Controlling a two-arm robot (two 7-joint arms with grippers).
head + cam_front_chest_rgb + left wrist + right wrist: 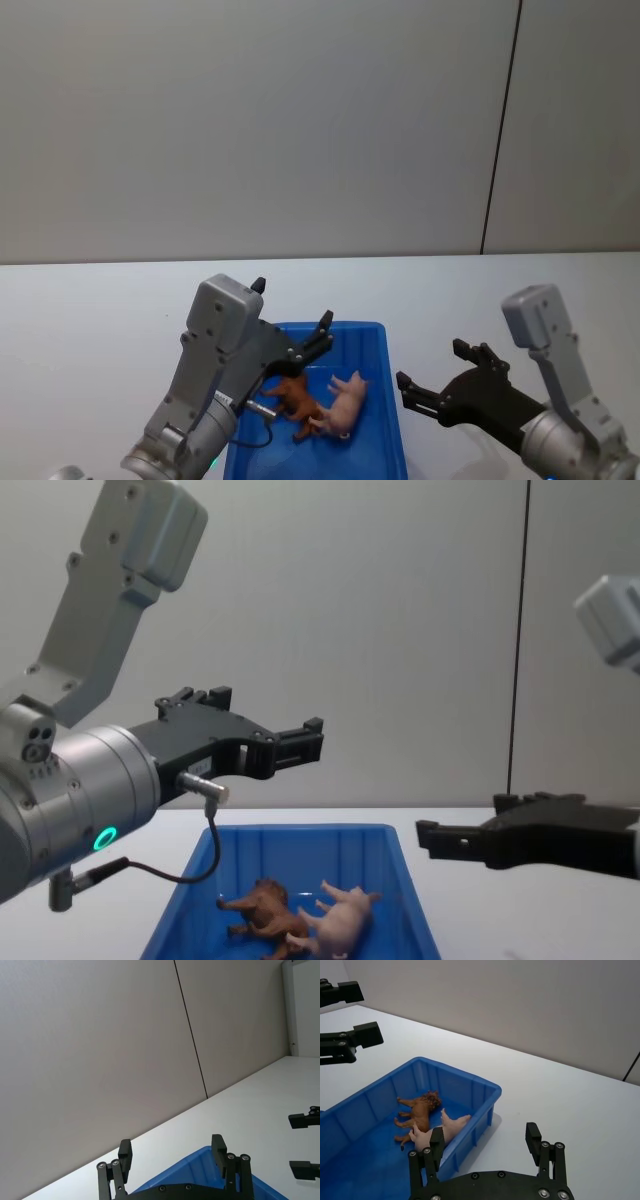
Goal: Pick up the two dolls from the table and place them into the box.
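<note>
Both dolls lie inside the blue box (330, 327) (465, 1085) (300, 842). The reddish-brown lion (293, 397) (420, 1109) (262, 905) rests on its side, touching the pale pink pig (346, 402) (447, 1127) (342, 922) beside it. My left gripper (318, 340) (171, 1145) (300, 742) hovers open above the box's far left part, holding nothing. My right gripper (432, 365) (485, 1132) (465, 820) is open and empty, hanging over the table (100, 300) just right of the box.
The white tabletop extends wide on both sides of the box and back to a plain grey wall (300, 120). A dark vertical seam (500, 130) runs down the wall at the right.
</note>
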